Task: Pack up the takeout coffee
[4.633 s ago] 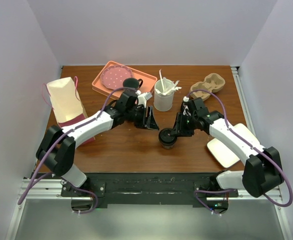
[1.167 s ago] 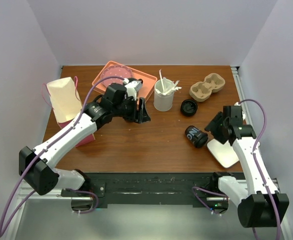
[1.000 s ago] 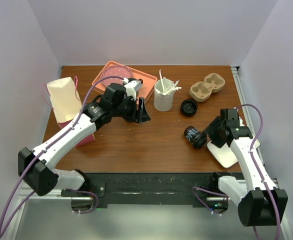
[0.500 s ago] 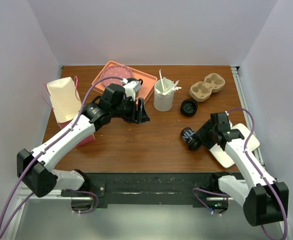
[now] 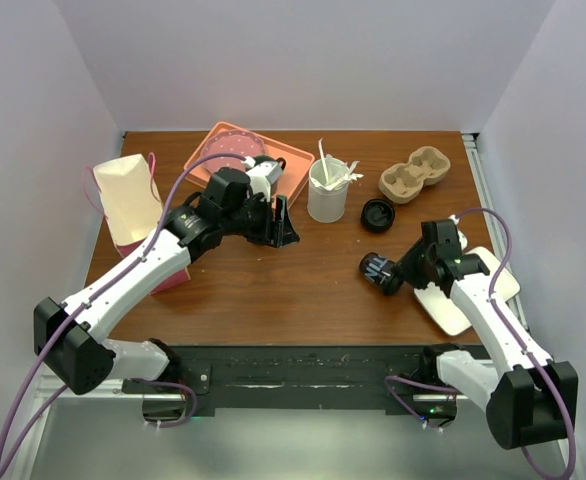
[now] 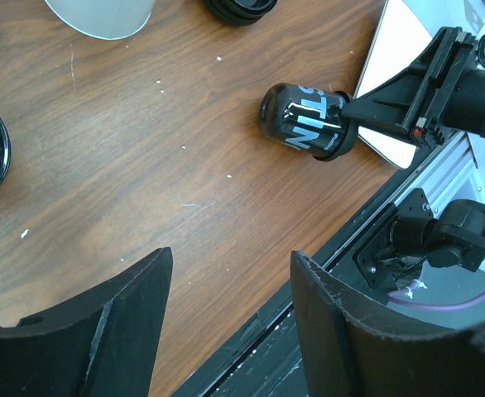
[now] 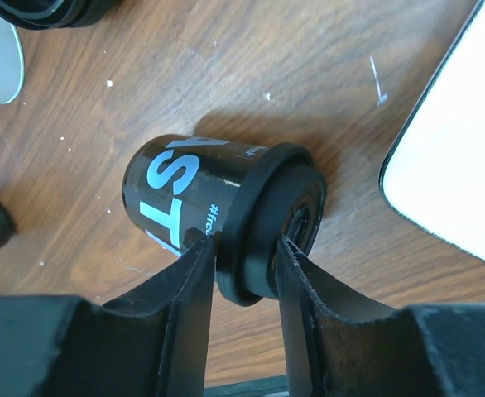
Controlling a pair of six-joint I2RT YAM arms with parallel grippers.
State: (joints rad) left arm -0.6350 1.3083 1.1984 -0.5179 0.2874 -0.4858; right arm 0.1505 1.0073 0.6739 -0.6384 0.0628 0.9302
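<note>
Pinching the coffee (image 7: pixel 180 194) by its lid, your right gripper (image 7: pixel 242 252) has one finger on each side. The coffee lies on its side on the table (image 7: pixel 226 74), just beside the white plate (image 7: pixel 458 157). Your left gripper (image 6: pixel 230 256) is spread wide and holds nothing.

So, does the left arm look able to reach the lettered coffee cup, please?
Probably not cleanly: bare table lies between the left tool and the coffee cup, but the right tool clamps its lidded end.
</note>
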